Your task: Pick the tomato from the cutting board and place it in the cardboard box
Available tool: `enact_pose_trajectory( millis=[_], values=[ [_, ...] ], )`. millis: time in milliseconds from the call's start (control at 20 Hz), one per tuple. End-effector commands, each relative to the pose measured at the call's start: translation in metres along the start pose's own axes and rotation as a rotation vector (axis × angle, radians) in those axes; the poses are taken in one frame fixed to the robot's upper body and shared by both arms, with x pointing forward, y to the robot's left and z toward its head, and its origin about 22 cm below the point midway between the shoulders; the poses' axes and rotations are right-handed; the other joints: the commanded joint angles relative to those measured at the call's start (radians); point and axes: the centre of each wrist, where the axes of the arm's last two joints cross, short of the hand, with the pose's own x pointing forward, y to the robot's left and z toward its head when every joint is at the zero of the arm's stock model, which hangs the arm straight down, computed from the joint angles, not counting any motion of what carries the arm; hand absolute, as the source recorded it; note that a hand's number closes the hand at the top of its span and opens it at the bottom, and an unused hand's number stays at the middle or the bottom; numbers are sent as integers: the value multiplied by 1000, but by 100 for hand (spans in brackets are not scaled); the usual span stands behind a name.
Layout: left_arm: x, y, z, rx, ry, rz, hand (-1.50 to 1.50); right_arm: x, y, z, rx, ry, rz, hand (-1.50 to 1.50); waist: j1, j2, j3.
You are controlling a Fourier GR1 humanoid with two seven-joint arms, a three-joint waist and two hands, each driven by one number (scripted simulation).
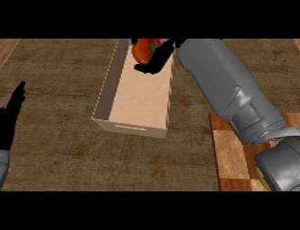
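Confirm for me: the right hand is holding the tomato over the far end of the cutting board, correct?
Not quite. The head view shows the right hand holding the tomato over the far end of the cardboard box, not the cutting board, which lies nearer, under the forearm.

dark wood counter (59, 148) w/ paler edges

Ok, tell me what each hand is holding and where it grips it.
The right hand holds the tomato over the far end of the cardboard box, fingers curled round its right side. The left hand holds nothing.
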Motion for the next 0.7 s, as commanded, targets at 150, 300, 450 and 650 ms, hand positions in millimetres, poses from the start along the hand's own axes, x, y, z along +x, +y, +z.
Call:
enact_pose_trajectory(
  millis=[150, 300, 450, 650],
  values=[
    [4, -3, -8, -23, -20, 5, 0, 21, 20, -24, 12, 65, 3, 150, 36, 16, -2],
    [16, -5, -13, -20, -30, 2, 0, 20, 23, -23, 21, 107, 51, 150, 56, 19, -2],
    [19, -16, -7, -40, -52, -7, 0, 0, 38, -8, -28, 183, 63, 150, 70, 19, -1],
    [34, -32, -13, -77, -84, -5, 0, 2, 36, -10, 26, 309, -56, -150, 104, 24, -2]
  ],
)
